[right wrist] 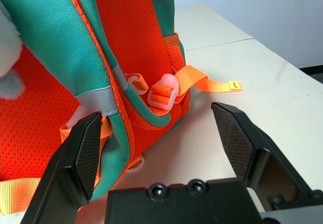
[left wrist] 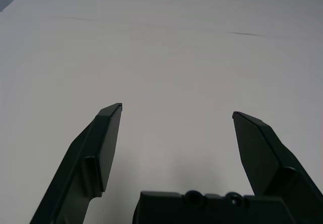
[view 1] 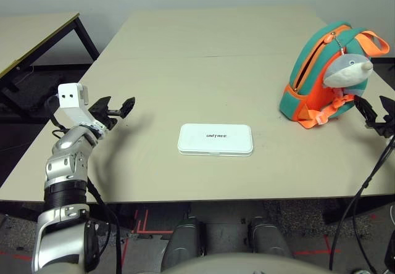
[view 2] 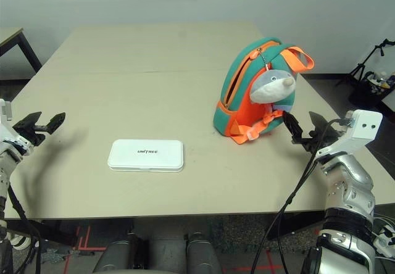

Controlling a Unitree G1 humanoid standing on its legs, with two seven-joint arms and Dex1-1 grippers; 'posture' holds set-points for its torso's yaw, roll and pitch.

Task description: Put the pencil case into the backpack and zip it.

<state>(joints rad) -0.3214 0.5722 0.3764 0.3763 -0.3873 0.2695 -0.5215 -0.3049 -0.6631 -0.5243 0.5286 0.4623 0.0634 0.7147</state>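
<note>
White pencil case point(view 1: 215, 139), flat on table point(view 1: 185, 70), dark lettering up, near side, about midway between the two arms; backpack point(view 1: 327, 70) well apart, to its right and farther back, upright, leaning a little, teal and orange, its zip point(view 1: 313, 58) partly open; grey-and-white plush point(view 1: 347, 71) hanging from it by a chain; right claw point(right wrist: 162, 110) just beside the backpack, fingers spread wide, nothing gripped; left claw point(left wrist: 177, 108) over the table's left side, spread wide, empty
</note>
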